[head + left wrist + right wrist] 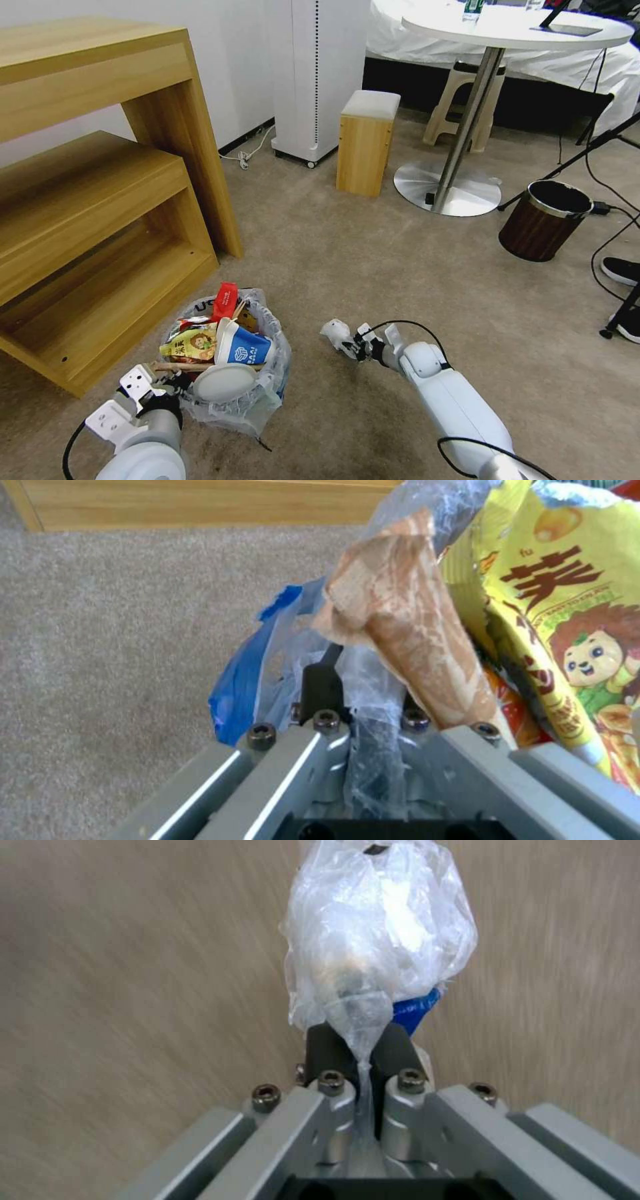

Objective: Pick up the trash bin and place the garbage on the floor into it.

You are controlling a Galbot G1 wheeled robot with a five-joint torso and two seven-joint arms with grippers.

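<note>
The trash bin point(230, 373) sits on the floor point(373, 267) just in front of the wooden shelf unit point(100, 200), packed with garbage point(220, 340): a yellow snack packet, a blue-white paper cup, a red wrapper and a wooden stick. The left end effector point(175, 385) is clamped on the bin's rim and its plastic liner. To the bin's right, the right end effector point(352, 343) is pinched shut on a crumpled clear plastic wad point(377, 935), seemingly held just above the carpet
</note>
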